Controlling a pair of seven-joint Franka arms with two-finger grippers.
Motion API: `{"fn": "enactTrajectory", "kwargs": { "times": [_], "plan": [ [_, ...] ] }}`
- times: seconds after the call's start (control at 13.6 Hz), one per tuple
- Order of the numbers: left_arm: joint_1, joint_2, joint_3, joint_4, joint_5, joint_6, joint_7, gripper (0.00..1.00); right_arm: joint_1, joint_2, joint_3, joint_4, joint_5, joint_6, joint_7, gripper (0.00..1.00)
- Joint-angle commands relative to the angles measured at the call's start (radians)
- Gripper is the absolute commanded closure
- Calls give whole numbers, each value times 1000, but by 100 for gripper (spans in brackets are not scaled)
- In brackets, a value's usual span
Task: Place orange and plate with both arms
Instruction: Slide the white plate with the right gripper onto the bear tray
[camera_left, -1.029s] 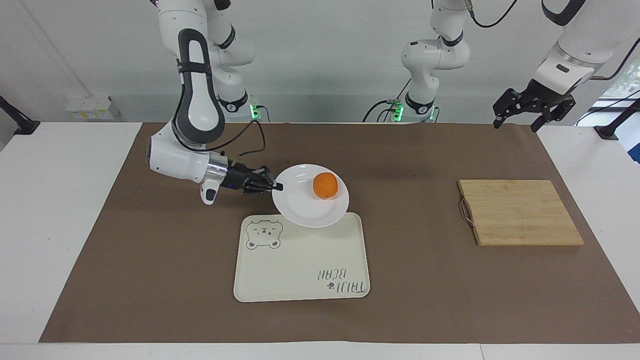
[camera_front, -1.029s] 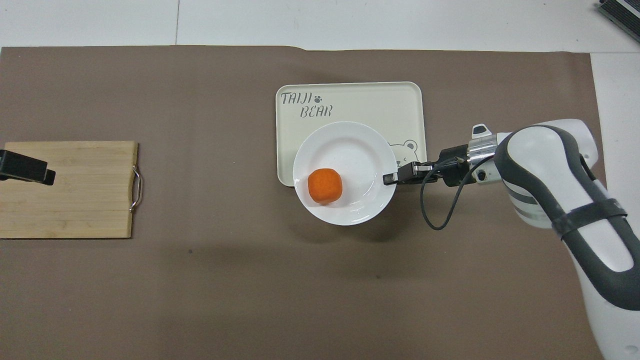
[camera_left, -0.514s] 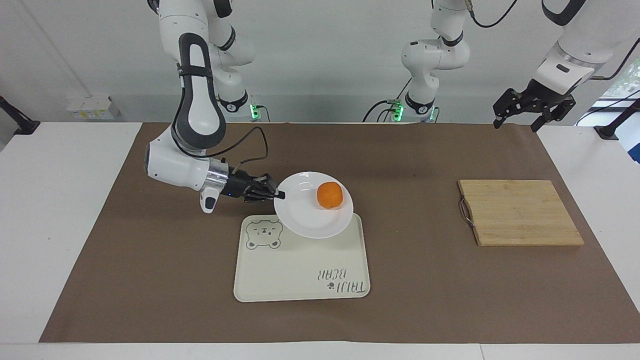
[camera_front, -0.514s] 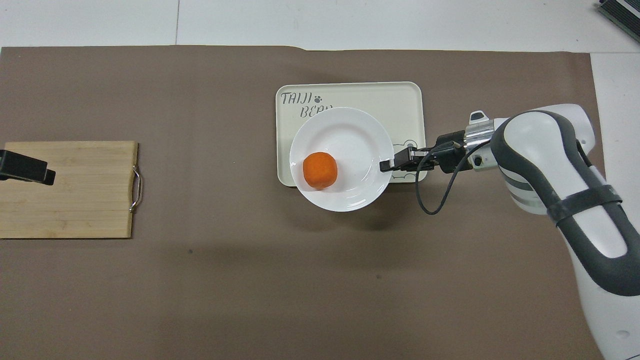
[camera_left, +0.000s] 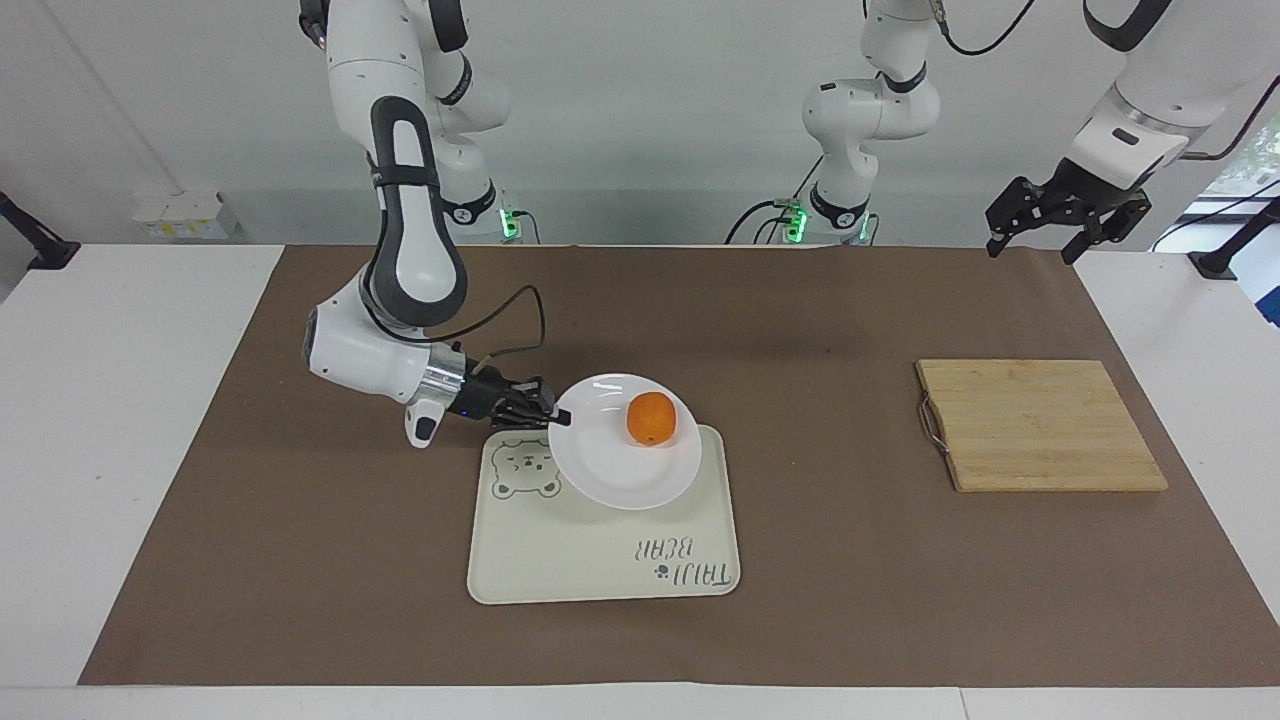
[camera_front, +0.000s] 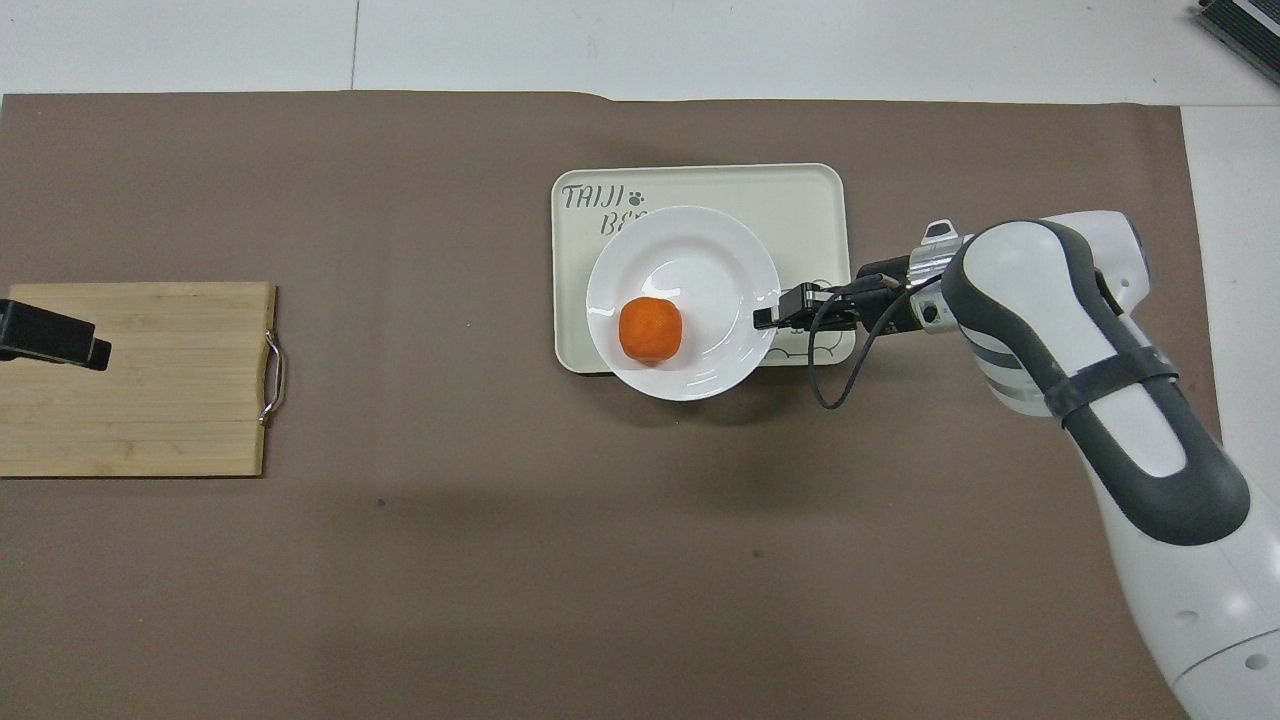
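Orange (camera_left: 651, 419) on white plate (camera_left: 610, 470), seemingly above tray (camera_left: 600, 560).

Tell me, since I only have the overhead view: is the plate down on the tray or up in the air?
Observer: In the facing view the plate looks slightly raised over the tray, its rim pinched by the right gripper. I cannot confirm contact.
Operator: I see only a black tip over the cutting board. What is the left gripper doing?
Observer: The left gripper hangs high above the cutting board, open and empty. That arm waits.
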Motion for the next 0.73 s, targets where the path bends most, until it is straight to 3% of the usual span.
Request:
{"fn": "enactTrajectory", "kwargs": {
  "times": [0.0, 0.44, 0.66],
  "plan": [
    [4, -23, -2, -26, -2, 10, -4, 0, -22, 135, 10, 172, 45, -6, 9, 100],
    [4, -23, -4, -26, -2, 8, -4, 0, -36, 219, 10, 265, 90, 28, 11, 100],
    [4, -23, -4, -26, -2, 8, -4, 0, -31, 216, 9, 251, 70, 25, -6, 100]
  ]
}}
